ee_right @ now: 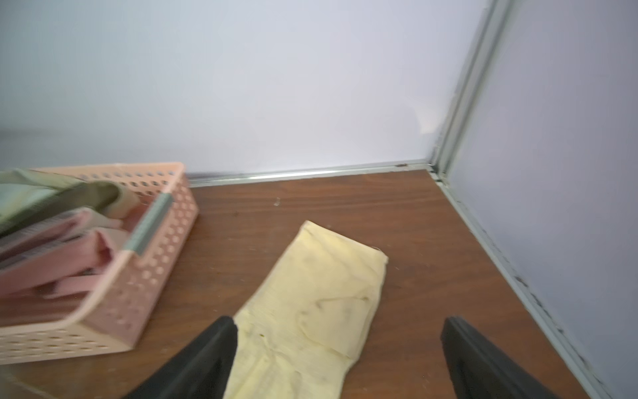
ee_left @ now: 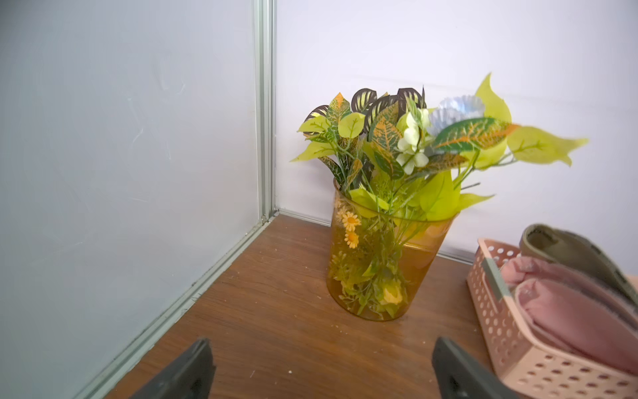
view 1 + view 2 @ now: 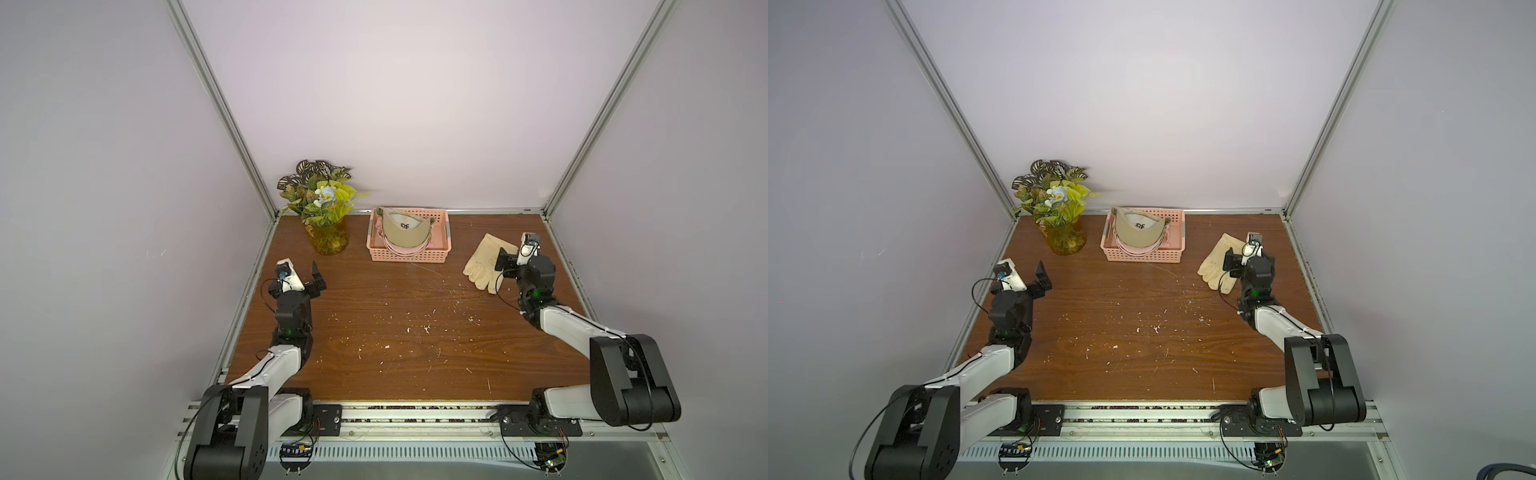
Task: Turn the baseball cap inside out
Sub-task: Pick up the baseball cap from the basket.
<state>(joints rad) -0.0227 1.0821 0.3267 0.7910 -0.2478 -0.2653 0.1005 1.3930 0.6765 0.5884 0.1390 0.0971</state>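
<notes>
Baseball cap (image 3: 401, 230) half-buried in pink basket (image 3: 440, 254) — both tools released, left tool (image 2: 321, 369), right tool (image 1: 340, 355).

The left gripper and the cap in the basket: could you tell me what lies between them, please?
Only bare table separates the left gripper from the basket holding the cap, in both top views.

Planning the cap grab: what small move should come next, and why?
Probably swing the right gripper from above the glove toward the cap in the pink basket; both grippers are open and empty, and the cap is untouched.
</notes>
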